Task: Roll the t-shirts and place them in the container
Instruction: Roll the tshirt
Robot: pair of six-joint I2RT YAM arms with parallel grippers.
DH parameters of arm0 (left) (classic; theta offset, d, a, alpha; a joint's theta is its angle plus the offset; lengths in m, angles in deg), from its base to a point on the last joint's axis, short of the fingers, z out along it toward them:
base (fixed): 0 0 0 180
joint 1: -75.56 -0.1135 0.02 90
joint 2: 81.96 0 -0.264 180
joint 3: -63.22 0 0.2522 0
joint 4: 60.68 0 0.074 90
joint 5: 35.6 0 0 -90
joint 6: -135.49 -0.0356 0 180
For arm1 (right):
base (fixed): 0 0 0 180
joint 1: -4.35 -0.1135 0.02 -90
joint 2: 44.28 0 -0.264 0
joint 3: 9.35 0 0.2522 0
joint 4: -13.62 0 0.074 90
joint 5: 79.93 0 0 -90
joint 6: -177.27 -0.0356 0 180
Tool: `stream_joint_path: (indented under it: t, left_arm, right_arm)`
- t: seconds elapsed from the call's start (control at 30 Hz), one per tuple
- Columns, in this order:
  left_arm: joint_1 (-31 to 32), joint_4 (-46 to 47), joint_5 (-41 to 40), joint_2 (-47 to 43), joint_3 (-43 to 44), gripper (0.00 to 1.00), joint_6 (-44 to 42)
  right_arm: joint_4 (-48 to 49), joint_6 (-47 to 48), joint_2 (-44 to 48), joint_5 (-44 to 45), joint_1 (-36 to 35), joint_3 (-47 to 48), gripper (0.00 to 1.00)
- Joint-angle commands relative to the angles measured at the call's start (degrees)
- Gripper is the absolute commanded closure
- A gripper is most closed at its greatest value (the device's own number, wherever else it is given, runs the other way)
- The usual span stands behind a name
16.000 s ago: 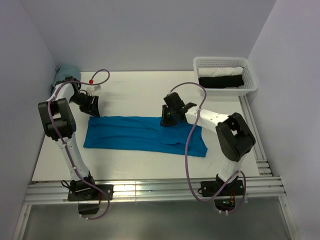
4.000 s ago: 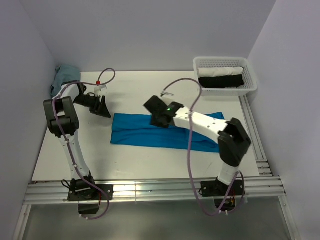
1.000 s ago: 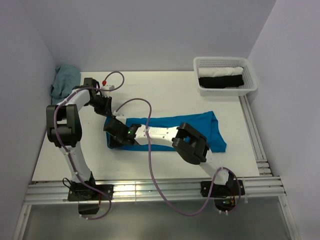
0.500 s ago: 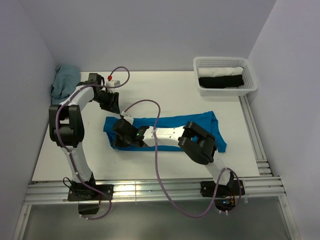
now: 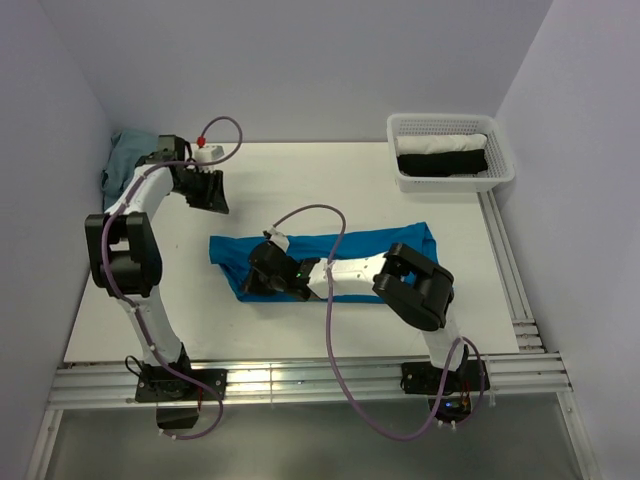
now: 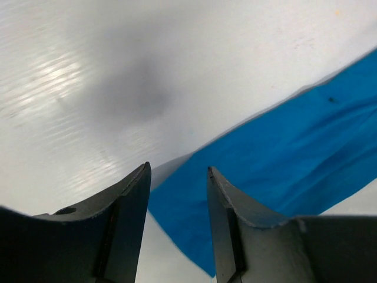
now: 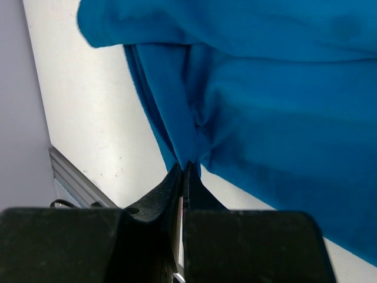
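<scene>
Across the middle of the white worktop [image 5: 150, 300], the blue t-shirt [image 5: 375, 242] is laid as a long folded band. Its near left edge is pinched in the closed right pincer [image 7: 184, 171], whose arm is stretched over the cloth. The left pincer [image 6: 178, 177] is held above bare worktop beside the shirt's far left corner, parted and holding nothing. At the far right, a white basket [image 5: 455, 182] is shown with a white roll [image 5: 450, 143] and a black roll [image 5: 440, 162].
</scene>
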Motion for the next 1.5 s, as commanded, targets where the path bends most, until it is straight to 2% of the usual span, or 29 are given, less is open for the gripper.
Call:
stream_joint_path:
  t: [0.0,0.23,0.4,0.53,0.63,0.97,1.07,1.13,1.27,1.37,1.4,1.47]
  left_arm:
    - [-3.4,0.9,-0.1,-3.4,0.8,0.52,0.6]
    - [-7.5,1.2,0.2,-2.6,-5.4,0.58,-2.4]
    - [-9.2,0.6,4.3,-1.6,-8.3,0.49,-5.4]
    - [-9.1,-1.6,10.3,-0.2,-9.3,0.46,-7.1]
    - [-9.1,-2.7,11.7,1.4,-9.3,0.45,-8.1]
    - [-9.2,-3.0,9.2,2.5,-10.9,0.41,-9.6]
    - [-9.1,-3.2,9.7,3.1,-11.3,0.35,-9.6]
    - [-9.0,-3.0,10.6,3.2,-12.2,0.35,-9.5]
    - [-8.7,-3.1,13.1,3.5,-12.1,0.39,-8.7]
    - [-8.1,-3.8,13.0,2.4,-10.7,0.48,-7.9]
    - [-7.6,-3.8,12.4,2.0,-10.4,0.57,-7.6]
    - [-5.7,-4.1,10.1,1.4,-9.1,0.67,-7.0]
  right_arm:
    - [3.9,-1.9,2.9,1.9,0.6,-2.2,1.0]
    - [5.5,-2.7,3.0,2.1,0.9,-4.4,1.0]
    - [4.8,-2.3,2.6,2.2,0.9,-3.7,1.0]
    - [4.3,-2.3,2.8,2.6,0.8,-3.9,1.0]
    - [4.0,-2.1,2.9,3.0,0.9,-4.0,1.0]
    - [4.1,-2.0,2.7,2.9,1.1,-4.4,1.0]
    - [4.1,-2.1,2.6,3.0,1.1,-4.4,1.0]
    - [4.1,-2.1,2.7,3.0,1.1,-4.6,1.0]
    - [3.9,-1.9,2.6,3.0,1.1,-4.2,1.0]
    - [3.5,-1.6,2.5,3.1,1.1,-3.9,1.0]
    - [3.4,-1.3,2.5,3.2,1.1,-3.8,1.0]
    - [2.7,-0.7,2.5,3.7,1.1,-3.2,1.0]
